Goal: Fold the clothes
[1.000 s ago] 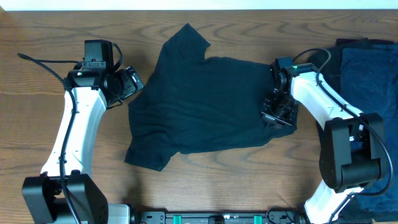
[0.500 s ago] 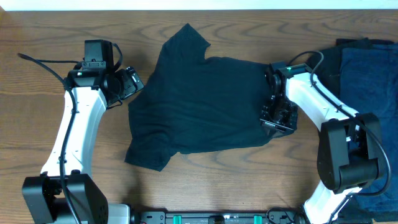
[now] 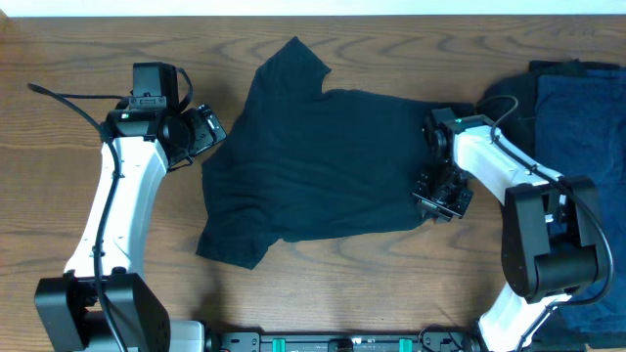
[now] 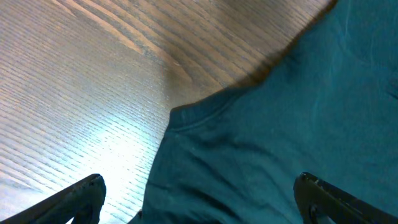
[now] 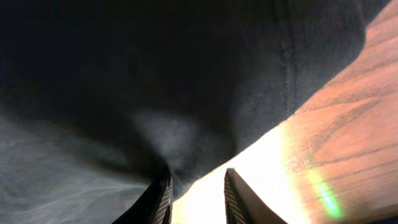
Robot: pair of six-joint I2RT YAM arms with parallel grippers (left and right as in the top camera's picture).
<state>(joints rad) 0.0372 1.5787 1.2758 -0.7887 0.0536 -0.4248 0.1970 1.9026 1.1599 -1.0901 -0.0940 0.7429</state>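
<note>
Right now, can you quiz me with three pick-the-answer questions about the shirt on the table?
1. What colour is the spread-out T-shirt? A) red B) black C) white
2. Where is the pile of clothes? A) on the T-shirt B) by the left arm C) at the right end of the table
3. How is the left gripper? A) open and empty B) shut on a sleeve C) holding a hanger
Answers: B, it looks dark all over; C, it lies past the T-shirt at that end; A, its fingers stand wide apart, gripping nothing.
</note>
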